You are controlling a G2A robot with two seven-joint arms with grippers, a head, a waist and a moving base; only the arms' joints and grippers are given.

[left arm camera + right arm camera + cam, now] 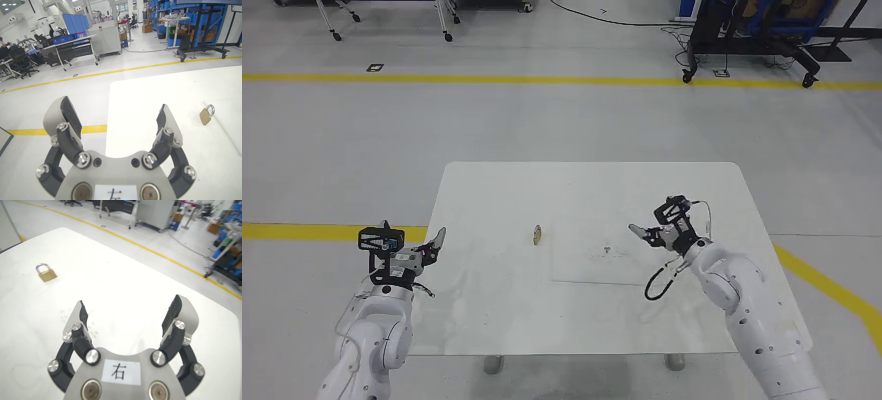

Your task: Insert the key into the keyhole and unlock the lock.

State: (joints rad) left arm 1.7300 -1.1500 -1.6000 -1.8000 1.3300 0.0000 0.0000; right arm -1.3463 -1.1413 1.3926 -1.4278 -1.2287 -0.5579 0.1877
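Note:
A brass padlock [537,235] with a silver shackle lies on the white table [692,190], left of its middle; it also shows as the padlock [205,117] and the padlock [47,275]. A tiny grey thing [608,250] lies right of the padlock, too small to tell whether it is the key. My left gripper [430,245] [114,106] hovers open and empty at the table's left edge, well short of the padlock. My right gripper [644,234] [128,300] stands open and empty over the table's right half, pointing toward the padlock.
A faint clear sheet [642,268] lies flat on the table under the right gripper. Yellow floor lines [542,78] run around the table. Wheeled frames and shelving [752,40] stand far behind it.

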